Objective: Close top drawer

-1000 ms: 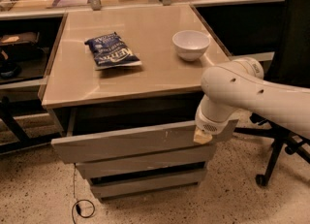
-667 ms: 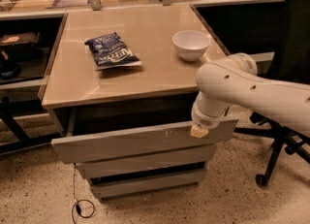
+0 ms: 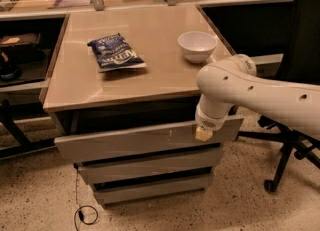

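Gripper (image 3: 203, 133): mine, at right end of top drawer (image 3: 135, 142) front; drawer partly open; my grip state, cannot tell.

The top drawer (image 3: 140, 142) stands pulled partway out from under the counter (image 3: 150, 82), with a dark gap showing behind its grey front panel. The gripper (image 3: 203, 133) sits against the right end of that panel, and the white arm reaches in from the drawer's right. Above the drawer, a blue chip bag (image 3: 116, 52) and a white bowl (image 3: 197, 46) lie on the counter. Below the drawer sit two narrower drawer fronts (image 3: 150, 165).
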